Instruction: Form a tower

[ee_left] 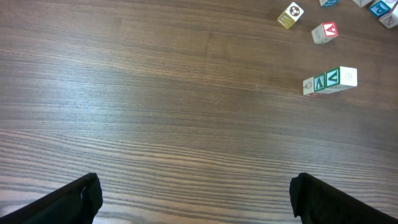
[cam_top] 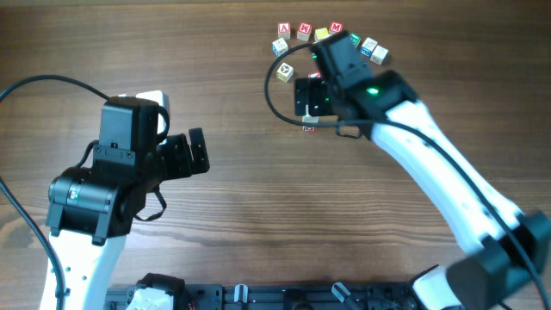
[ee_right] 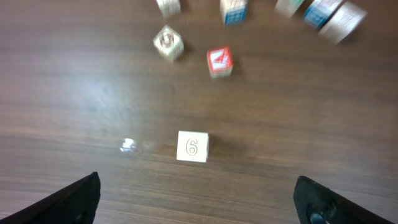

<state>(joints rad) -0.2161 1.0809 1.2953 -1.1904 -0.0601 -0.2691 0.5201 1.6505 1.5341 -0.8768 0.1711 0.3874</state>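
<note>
At far left, the black-and-white left arm (cam_top: pixel 82 207), reaching up from the near edge of the dark brown wood-grain desk (cam_top: pixel 232 224). At its end, the left claw (cam_top: pixel 188 153): jaws spread wide apart, gripping nothing, hanging over bare wood. Well apart from it, toward the right, the tower (ee_left: pixel 329 81), a short stack of three small pale wooden letter cubes, standing on the desk at the far right of the left wrist view, green print on the faces turned that way. Seen from the right wrist, shows a whitish top face with an outlined 6 and sits in line with the open gap, ahead of the fingertips, touched by neither. From overhead, mostly hidden under the right wrist. Just beyond the tower, two loose blocks: a pale wooden cube with a dark ring mark (ee_left: pixel 290 15) and a wooden cube with a red face (ee_right: pixel 219 61), each apart from the stack. Farther back, a curved row of loose wooden letter cubes (cam_top: pixel 305 31) with red, yellow and blue print. Over the stack, the right claw (ee_right: pixel 196 186): black fingers (ee_right: pixel 68 202) parted wide, clamped on nothing. At far right, the white right arm (cam_top: pixel 448 172), slanting in from the near right corner, a green light (cam_top: pixel 372 89) lit near its wrist.
</note>
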